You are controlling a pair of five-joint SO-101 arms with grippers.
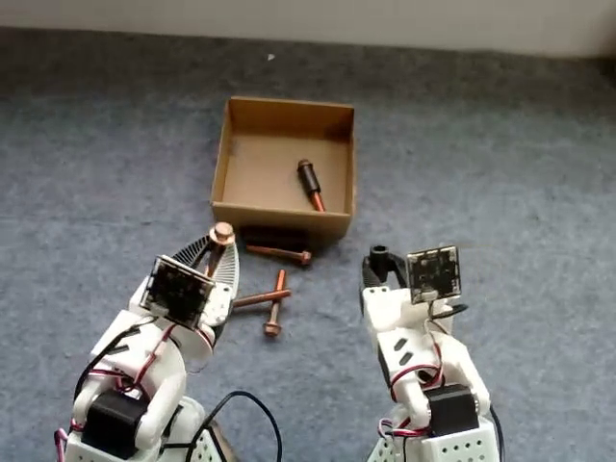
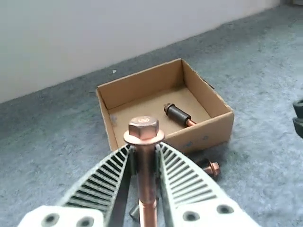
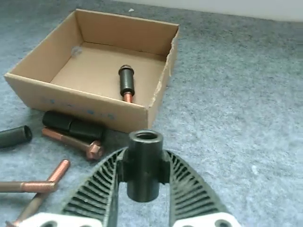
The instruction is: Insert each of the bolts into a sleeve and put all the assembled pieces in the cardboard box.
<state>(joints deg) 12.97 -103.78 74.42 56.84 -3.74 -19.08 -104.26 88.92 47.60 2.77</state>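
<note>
My left hand point(image 2: 144, 146) is clamped on a bolt point(image 2: 144, 130), which stands upright with its head above my fingers. My right hand point(image 3: 144, 151) grips a black sleeve point(image 3: 143, 175), bore upward. Both hang just short of the cardboard box point(image 1: 279, 219), which sits mid-tabletop toward the far edge with one assembled piece point(image 1: 310, 183) inside. Two loose sleeves point(image 3: 73, 125) and another bolt point(image 3: 71, 140) lie against its near wall, and two crossed bolts point(image 1: 274, 298) lie nearer me.

Grey carpet point(image 1: 520, 144) covers the whole work surface and meets a pale wall point(image 1: 385, 14) at the far edge.
</note>
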